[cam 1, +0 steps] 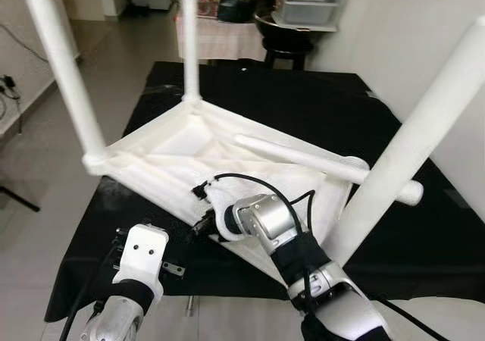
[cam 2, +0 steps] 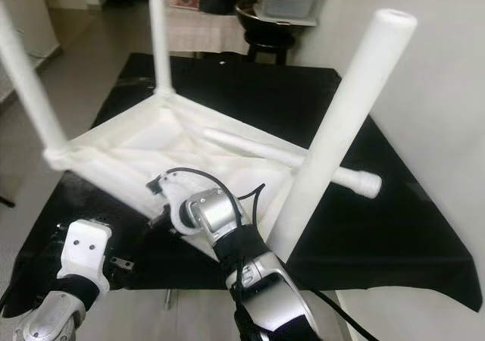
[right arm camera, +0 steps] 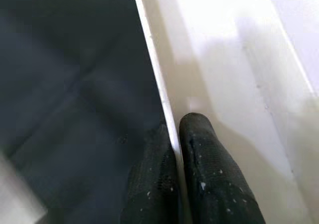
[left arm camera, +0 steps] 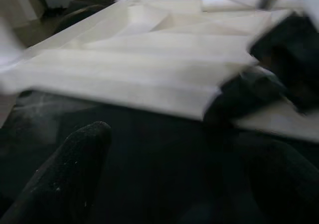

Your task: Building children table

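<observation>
The white children's table (cam 1: pixel 182 148) lies upside down on a black cloth (cam 1: pixel 424 235). Three white legs stand up from its corners: one at the left (cam 1: pixel 64 68), one at the back (cam 1: pixel 189 38), one at the near right (cam 1: pixel 409 144). A fourth loose leg (cam 1: pixel 303 159) lies across the underside. My right gripper (right arm camera: pixel 175 129) is shut on the thin near rim of the tabletop (right arm camera: pixel 154 74), and its wrist (cam 1: pixel 258 220) sits over that edge. My left gripper (left arm camera: pixel 179 144) hovers open just above the cloth, facing the table's near side, its wrist (cam 1: pixel 144 258) at the front left.
A small metal bracket (cam 1: pixel 173 269) sticks out from my left gripper. Behind the cloth stands a dark stool (cam 1: pixel 284 42) with a plastic box (cam 1: pixel 307 4). A white wall (cam 1: pixel 424 30) runs along the right side.
</observation>
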`<state>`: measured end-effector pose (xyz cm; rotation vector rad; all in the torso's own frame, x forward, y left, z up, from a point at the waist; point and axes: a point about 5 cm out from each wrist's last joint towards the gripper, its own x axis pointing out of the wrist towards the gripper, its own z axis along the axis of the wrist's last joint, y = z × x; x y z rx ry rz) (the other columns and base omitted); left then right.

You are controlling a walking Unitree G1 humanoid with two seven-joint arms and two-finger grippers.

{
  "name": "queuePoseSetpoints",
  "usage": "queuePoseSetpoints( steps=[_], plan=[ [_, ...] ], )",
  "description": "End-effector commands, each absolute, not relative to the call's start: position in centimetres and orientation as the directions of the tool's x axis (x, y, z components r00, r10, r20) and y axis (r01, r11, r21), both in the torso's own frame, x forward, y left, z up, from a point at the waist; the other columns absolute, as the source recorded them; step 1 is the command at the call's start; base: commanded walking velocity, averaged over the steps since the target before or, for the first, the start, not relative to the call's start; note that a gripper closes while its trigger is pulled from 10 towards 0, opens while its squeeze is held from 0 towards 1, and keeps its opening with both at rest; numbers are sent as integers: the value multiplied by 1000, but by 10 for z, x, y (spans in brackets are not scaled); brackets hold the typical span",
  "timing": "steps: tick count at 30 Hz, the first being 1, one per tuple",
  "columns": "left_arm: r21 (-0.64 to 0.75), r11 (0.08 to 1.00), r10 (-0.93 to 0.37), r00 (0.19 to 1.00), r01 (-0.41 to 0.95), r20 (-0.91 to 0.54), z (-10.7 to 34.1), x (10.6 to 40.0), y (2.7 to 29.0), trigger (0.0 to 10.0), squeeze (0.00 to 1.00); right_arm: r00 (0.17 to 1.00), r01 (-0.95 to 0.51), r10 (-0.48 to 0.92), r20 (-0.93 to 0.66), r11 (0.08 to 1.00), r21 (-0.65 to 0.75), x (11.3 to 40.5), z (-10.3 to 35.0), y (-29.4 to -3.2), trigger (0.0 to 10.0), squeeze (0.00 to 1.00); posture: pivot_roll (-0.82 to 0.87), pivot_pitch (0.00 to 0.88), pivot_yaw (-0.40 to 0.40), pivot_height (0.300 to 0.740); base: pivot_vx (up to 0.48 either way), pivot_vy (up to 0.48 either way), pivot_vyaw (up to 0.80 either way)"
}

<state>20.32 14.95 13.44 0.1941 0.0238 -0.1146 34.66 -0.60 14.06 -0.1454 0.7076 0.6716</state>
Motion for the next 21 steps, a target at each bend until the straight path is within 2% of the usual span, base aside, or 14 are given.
queuePoseSetpoints(
  steps=[1,3,5,7,10,11,13,16,17,21],
  plan=[
    [198,973,-111,993,118,-46,134,201,148,10000,0,714,-512,462,-527,857,59,363,167,-3,0,0,-24,45,-124,740,0,0,0],
    [198,973,-111,993,118,-46,134,201,148,10000,0,714,-512,462,-527,857,59,363,167,-3,0,0,-24,45,-124,740,0,0,0],
    [200,972,-114,992,121,-46,134,201,147,10000,0,788,-409,386,-479,911,62,373,178,-4,0,0,-13,51,-128,740,0,0,0],
    [200,972,-114,992,121,-46,134,201,147,10000,0,788,-409,386,-479,911,62,373,178,-4,0,0,-13,51,-128,740,0,0,0],
    [202,971,-118,992,125,-46,134,200,146,10000,0,836,-319,335,-434,941,111,376,186,-1,0,0,-8,54,-130,740,0,0,0],
    [206,970,-122,991,129,-47,134,200,146,10000,0,847,-344,375,-377,927,149,373,192,13,10000,0,-7,54,-129,740,0,0,0],
    [206,970,-122,991,129,-47,134,200,146,10000,0,847,-344,375,-377,927,149,373,192,13,10000,0,-7,54,-129,740,0,0,0],
    [208,969,-123,991,130,-47,134,200,145,10000,0,838,-405,437,-326,899,164,370,196,27,10000,0,-7,54,-129,740,0,0,0],
    [210,969,-124,991,131,-48,135,200,145,10000,0,826,-458,502,-257,863,212,366,205,38,10000,1000,-5,56,-129,740,0,0,0],
    [213,968,-125,991,132,-48,135,200,145,10000,0,791,-557,608,-75,765,323,360,231,56,10000,1000,-9,57,-128,740,0,0,0]
  ],
)
